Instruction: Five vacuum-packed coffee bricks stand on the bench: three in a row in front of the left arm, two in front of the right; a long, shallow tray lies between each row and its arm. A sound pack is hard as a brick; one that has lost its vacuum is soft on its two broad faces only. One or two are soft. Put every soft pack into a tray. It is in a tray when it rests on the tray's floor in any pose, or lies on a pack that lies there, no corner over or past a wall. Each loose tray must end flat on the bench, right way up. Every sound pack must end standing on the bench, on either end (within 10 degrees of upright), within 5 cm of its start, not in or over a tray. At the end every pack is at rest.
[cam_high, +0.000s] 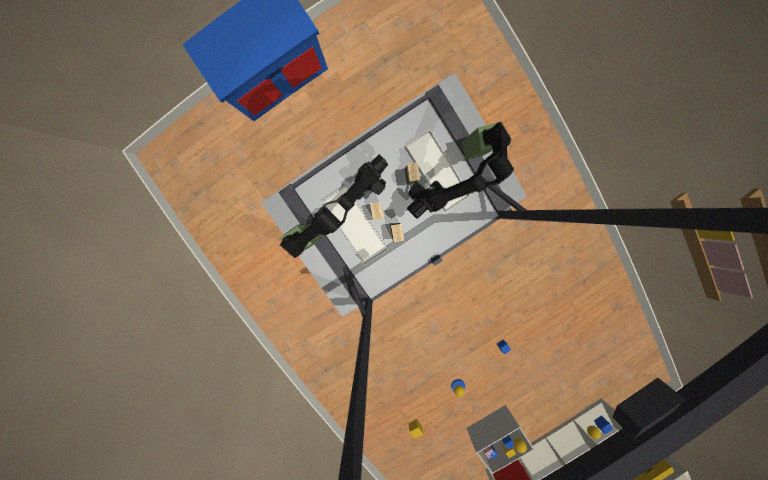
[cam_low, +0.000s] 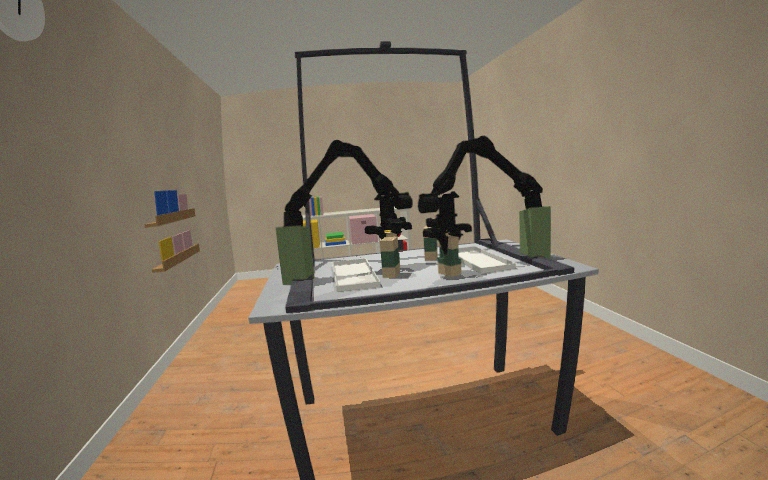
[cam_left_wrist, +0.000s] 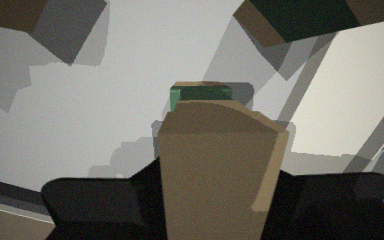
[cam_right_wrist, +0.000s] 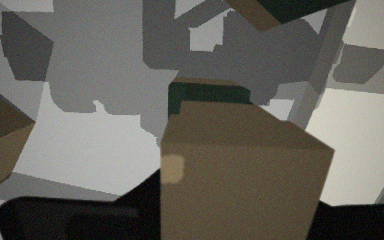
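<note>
Both our claws closed on coffee packs at the desk
Nearest the exterior view, our left claw (cam_high: 376, 171) (cam_low: 450, 234) (cam_left_wrist: 201, 146) is partly open, its fingers against both sides of a tan-and-green brick-shaped coffee pack (cam_low: 449, 264) (cam_left_wrist: 220, 175), upright on the grey desk (cam_high: 396, 271) (cam_low: 413, 272). Near the right arm, a second tan-and-green block pack (cam_high: 412, 171) (cam_low: 389, 263) stands free; beyond it our right claw (cam_high: 417, 204) (cam_right_wrist: 206, 163), also partly open, grips a tan-ended pack with a green band (cam_right_wrist: 240, 190). Two more tan-topped packs (cam_high: 376, 211), (cam_high: 397, 232) stand apart, leaving a gap, just beside the edge of the left arm's long white tray (cam_high: 360, 234) (cam_low: 484, 260). The right arm's shallow white tray (cam_high: 428, 152) (cam_low: 353, 274) lies flat, no packs inside.
</note>
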